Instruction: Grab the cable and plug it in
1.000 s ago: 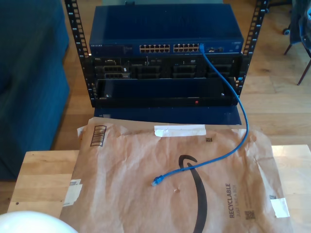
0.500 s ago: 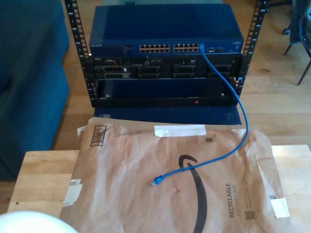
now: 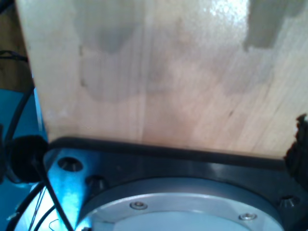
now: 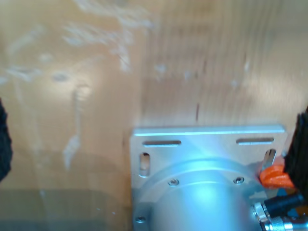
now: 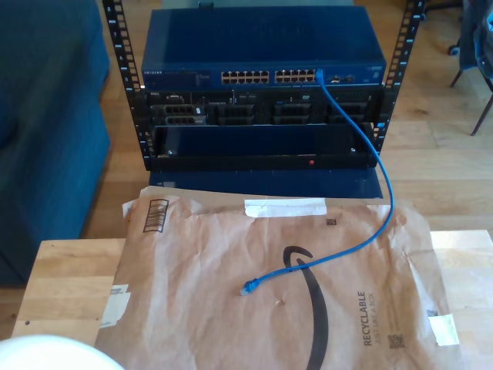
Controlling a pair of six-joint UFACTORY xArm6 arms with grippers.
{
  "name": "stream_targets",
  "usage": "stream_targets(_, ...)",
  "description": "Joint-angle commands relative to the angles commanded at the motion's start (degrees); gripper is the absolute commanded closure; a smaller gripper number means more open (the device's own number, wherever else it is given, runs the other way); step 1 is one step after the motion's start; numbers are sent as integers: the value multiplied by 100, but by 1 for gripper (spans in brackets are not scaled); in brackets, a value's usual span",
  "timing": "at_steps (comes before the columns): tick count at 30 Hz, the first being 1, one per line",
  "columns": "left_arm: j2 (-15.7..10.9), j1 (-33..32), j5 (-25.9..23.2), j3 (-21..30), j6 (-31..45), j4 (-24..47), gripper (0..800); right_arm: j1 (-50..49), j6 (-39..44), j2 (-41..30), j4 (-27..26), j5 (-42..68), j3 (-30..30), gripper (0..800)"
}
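Observation:
The cable point(image 5: 383, 166) is thin and bright blue. One end sits in a port at the right end of the dark blue network switch point(image 5: 262, 46), in the rack at the back of the exterior view. From there it curves down over a brown paper mailer point(image 5: 200, 293). Its loose plug point(image 5: 247, 289) rests on the mailer near the middle, with nothing touching it. The first wrist view looks down on pale wood point(image 3: 159, 72) and a black and silver base point(image 3: 183, 192). A silver mounting plate point(image 4: 207, 144) over wood lies in the second wrist view, with dark blurs point(image 4: 301, 144) at the edges.
The switch's row of ports point(image 5: 269, 76) faces the camera, above black rack units point(image 5: 262, 112). A wooden table point(image 5: 69, 285) lies under the mailer. A blue sofa point(image 5: 46, 116) stands at the exterior view's left. A white rounded shape point(image 5: 46, 354) sits in that view's bottom left corner.
The white rounded shape in the exterior view's bottom left corner has not changed. The cable and its plug have not moved.

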Motion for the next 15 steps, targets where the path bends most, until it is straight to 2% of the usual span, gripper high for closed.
stream_targets(8, 0, 0, 0, 0, 0, 0, 0, -9, -26, 26, 0, -870, 633, 4)
stream_targets(15, 0, 0, 0, 0, 0, 0, 0, -633, -703, 9, -62, -1820, 1284, 3)
